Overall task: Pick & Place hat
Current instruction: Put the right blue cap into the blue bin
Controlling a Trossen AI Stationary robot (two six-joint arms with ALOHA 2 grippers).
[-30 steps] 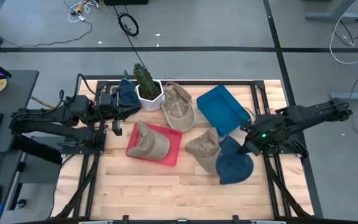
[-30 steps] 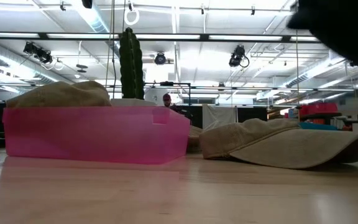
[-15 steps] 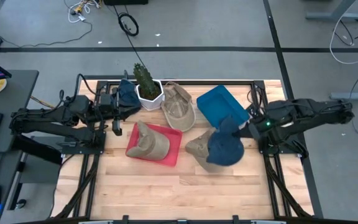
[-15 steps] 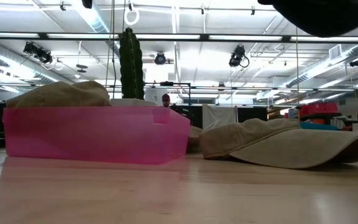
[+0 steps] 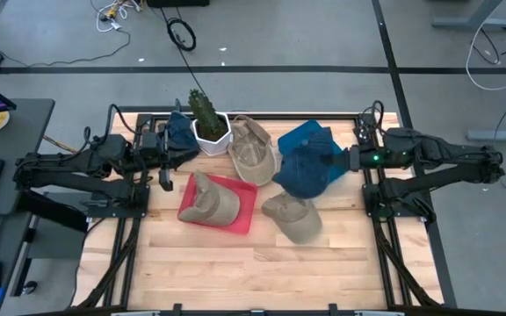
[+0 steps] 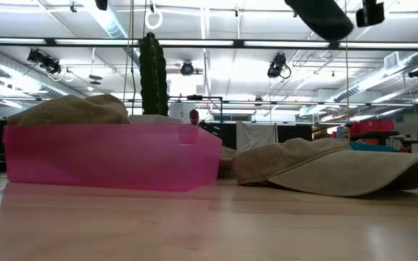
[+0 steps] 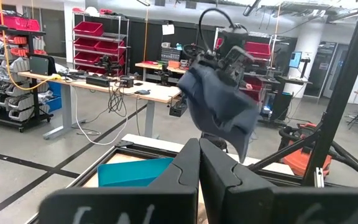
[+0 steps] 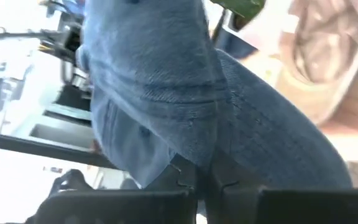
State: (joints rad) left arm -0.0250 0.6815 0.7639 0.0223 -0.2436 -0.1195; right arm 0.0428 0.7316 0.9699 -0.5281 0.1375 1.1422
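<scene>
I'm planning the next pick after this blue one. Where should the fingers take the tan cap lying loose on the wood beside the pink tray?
Probably by the brim. The loose tan fabric cap lies crown-up on the wooden table, and in the low view its brim juts out thin and nearly flat. Come down from above on the side facing away from the pink plastic tray, which offers open wood.

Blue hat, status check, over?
Right gripper shut on blue hat, lifted above blue bin. Left gripper shut, parked by cactus pot. Nothing blocking the bin.
</scene>
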